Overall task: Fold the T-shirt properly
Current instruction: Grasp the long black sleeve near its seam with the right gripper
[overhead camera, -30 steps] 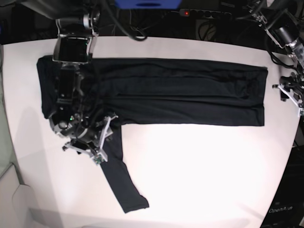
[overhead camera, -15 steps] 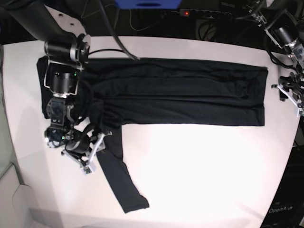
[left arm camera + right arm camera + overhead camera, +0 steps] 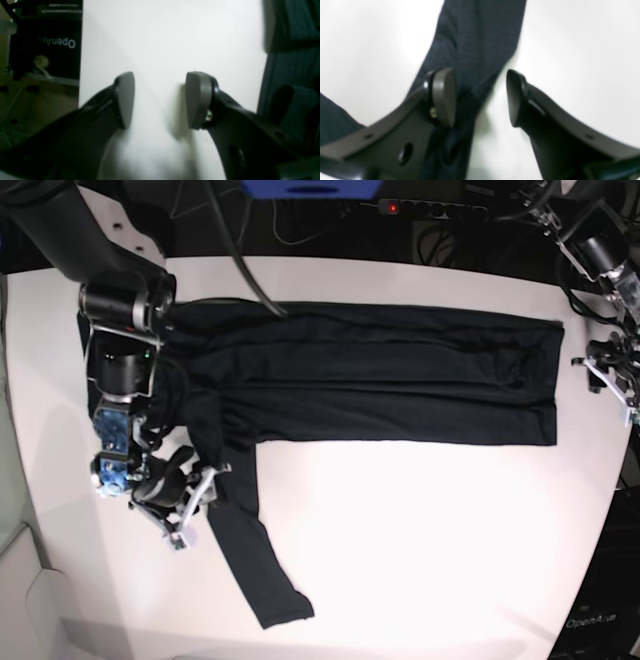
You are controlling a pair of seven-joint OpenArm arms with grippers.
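Sliding down and left off the shirt's body, the right tool (image 3: 195, 505) now hangs released over the one loose sleeve — the T-shirt (image 3: 380, 375) lies folded lengthwise on the bench (image 3: 420, 560), the left tool (image 3: 612, 375) idle and empty beside the hem.

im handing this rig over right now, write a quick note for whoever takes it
Right gripper: open, holding nothing, jaws astride the edge of the loose sleeve near the shoulder.
Left gripper: open, empty, over bare table beside the shirt's far end.
Shirt: body lies flat in a long folded band across the table; one sleeve sticks out toward the front edge.
Done: body folded lengthwise.
Left: bring that sleeve onto the band, then fold the band across.
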